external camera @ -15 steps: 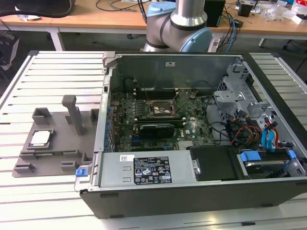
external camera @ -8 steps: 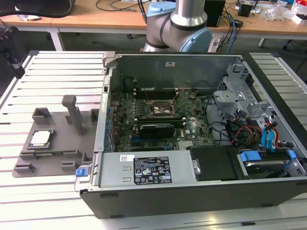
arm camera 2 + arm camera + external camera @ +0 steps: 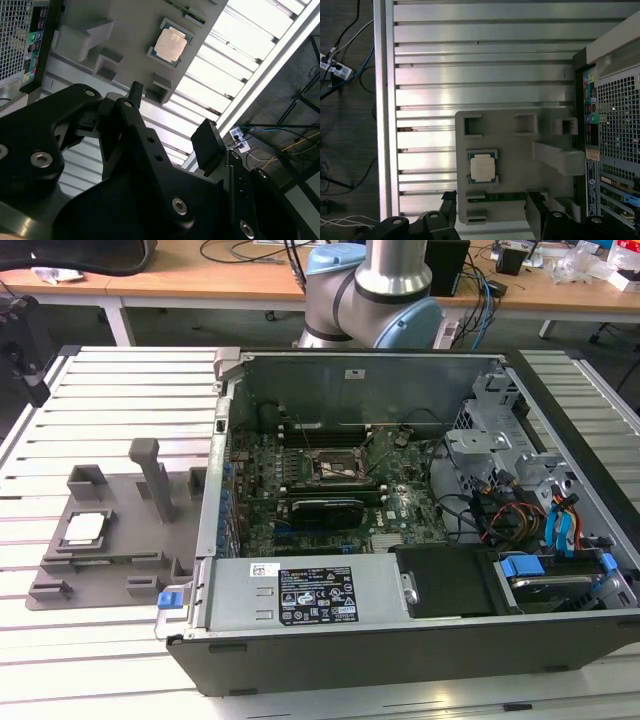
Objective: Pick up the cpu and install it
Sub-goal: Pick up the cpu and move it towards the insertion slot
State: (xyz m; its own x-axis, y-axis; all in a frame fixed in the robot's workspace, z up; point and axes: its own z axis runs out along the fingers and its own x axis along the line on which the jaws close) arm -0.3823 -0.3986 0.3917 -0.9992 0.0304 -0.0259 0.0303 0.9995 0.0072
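Cpu (image 3: pixel 482 168): pale silver top, dark green rim. Tray (image 3: pixel 520 150): flat grey. Gripper (image 3: pixel 492 200): matte black. Table (image 3: pixel 470 65) beneath gripper: bright aluminium, ribbed stripes. Motherboard (image 3: pixel 400 515): green. Arm (image 3: pixel 390 270): silver, light-blue caps.

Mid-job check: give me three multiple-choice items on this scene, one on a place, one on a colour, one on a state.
1. Where is the cpu?
A. Inside the case
B. On the tray beside the case
C. In the gripper

2. The cpu's top is:
A. blue
B. black
C. pale silvery

3. The gripper is:
A. open and empty
B. shut on the cpu
C. shut on a cable

Answers:
1 B: the cpu lies on the tray, at the exterior view's left of the case.
2 C: its top shows as pale metal in both wrist views.
3 A: the fingers stand apart with nothing between them.
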